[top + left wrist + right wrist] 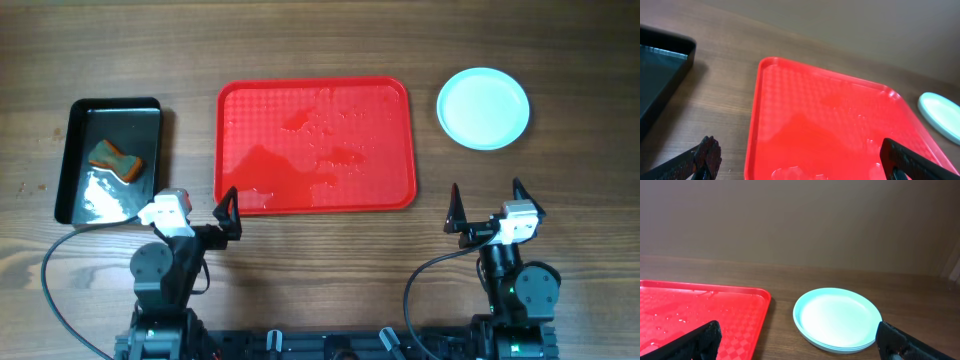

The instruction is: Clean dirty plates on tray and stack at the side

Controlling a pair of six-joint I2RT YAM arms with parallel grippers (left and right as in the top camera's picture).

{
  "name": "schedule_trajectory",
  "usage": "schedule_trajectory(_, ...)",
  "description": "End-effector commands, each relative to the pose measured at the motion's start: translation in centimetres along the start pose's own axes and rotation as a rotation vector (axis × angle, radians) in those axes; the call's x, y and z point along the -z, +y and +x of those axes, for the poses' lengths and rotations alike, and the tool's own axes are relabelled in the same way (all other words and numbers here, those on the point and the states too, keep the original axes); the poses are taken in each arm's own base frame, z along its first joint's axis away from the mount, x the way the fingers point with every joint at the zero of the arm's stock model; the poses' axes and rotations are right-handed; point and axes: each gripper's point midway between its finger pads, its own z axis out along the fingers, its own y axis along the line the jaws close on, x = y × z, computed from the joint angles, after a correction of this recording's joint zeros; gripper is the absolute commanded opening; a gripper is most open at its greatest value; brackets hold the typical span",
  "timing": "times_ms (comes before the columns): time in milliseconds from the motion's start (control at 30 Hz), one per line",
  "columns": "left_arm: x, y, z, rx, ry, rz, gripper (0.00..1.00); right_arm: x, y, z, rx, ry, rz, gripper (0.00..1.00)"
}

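Observation:
The red tray lies in the middle of the table, wet with water drops and with no plates on it; it also shows in the left wrist view and the right wrist view. The pale-blue-white plates sit in one stack on the table right of the tray; the top one looks clean in the right wrist view. My left gripper is open and empty by the tray's near left corner. My right gripper is open and empty, short of the stack.
A glossy black tray at the far left holds an orange-green sponge and some water; its corner shows in the left wrist view. Both arm bases stand at the near table edge.

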Motion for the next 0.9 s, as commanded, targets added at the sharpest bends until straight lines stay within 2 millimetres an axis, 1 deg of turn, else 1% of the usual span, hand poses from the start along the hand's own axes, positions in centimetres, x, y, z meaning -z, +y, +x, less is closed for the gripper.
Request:
schedule_trajectory(0,0.2,0.1,0.0,-0.031,-0.045,-0.018,1.0,0.1,-0.4,-0.2,0.018,-0.009,0.02,1.0)
schedule_trajectory(67,0.4,0.2,-0.4,-0.036,-0.068,-0.035,1.0,0.1,-0.4,-0.2,0.018,-0.009,0.02,1.0)
schedule_trajectory(200,0.8,1.8,1.2,-0.029,-0.013,-0.115,1.0,0.1,-0.4,-0.2,0.018,-0.009,0.02,1.0)
schedule_trajectory(267,1.0,1.6,0.4,-0.033,-0.048,-0.107,1.0,0.1,-0.4,-0.2,0.018,-0.009,0.02,1.0)
schedule_trajectory(367,1.1,1.4,0.2,-0.063,-0.06,-0.099,1.0,0.1,-0.4,-0.2,0.018,-0.009,0.02,1.0)
schedule_trajectory(467,1.2,0.9,-0.1,-0.165,-0.067,-0.078,1.0,0.1,-0.4,-0.2,0.018,-0.009,0.02,1.0)
schedule_trajectory(533,1.6,0.5,-1.1,-0.259,-0.111,-0.071,1.0,0.1,-0.4,-0.2,0.018,-0.009,0.02,1.0)
schedule_trajectory(600,2.3,-0.1,-2.6,-0.34,-0.184,-0.062,1.0,0.1,-0.4,-0.2,0.018,-0.009,0.02,1.0)
schedule_trajectory(700,2.2,-0.3,-2.5,-0.358,-0.183,-0.055,1.0,0.1,-0.4,-0.2,0.018,-0.009,0.02,1.0)
schedule_trajectory(767,2.2,-0.7,-2.3,-0.406,-0.178,-0.04,1.0,0.1,-0.4,-0.2,0.018,-0.009,0.02,1.0)
schedule_trajectory(867,2.2,-0.6,-2.4,-0.412,-0.18,-0.051,1.0,0.1,-0.4,-0.2,0.018,-0.009,0.02,1.0)
